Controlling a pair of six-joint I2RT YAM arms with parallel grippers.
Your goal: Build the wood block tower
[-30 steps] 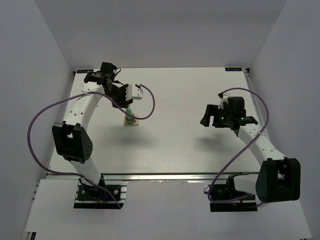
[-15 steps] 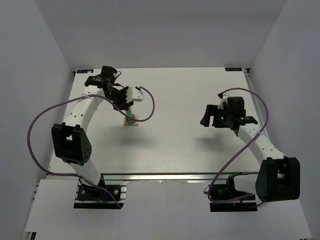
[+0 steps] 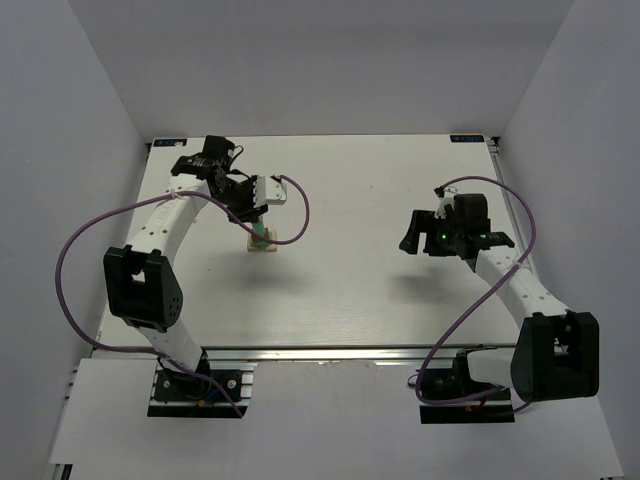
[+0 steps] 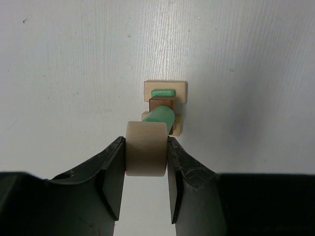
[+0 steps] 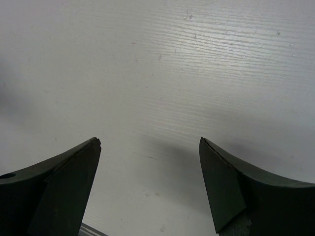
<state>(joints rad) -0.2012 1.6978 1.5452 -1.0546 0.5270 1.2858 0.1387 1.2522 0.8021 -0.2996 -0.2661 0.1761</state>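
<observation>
The wood block tower (image 3: 263, 240) stands on the table left of centre: a tan base, a dark brown cube (image 4: 161, 103), two mint-green oblongs (image 4: 161, 117) and tan pieces. My left gripper (image 4: 146, 147) is shut on a light tan block (image 4: 145, 150) and holds it just above the tower's top; it also shows from above (image 3: 258, 213). My right gripper (image 5: 149, 147) is open and empty above bare table at the right (image 3: 418, 231).
The white table (image 3: 350, 270) lies between grey walls. A purple cable (image 3: 290, 205) loops beside the left gripper near the tower. The table's front rail (image 3: 350, 352) runs along the near edge.
My left gripper has moved slightly down over the tower with the tan block in it. The right arm has not moved.
</observation>
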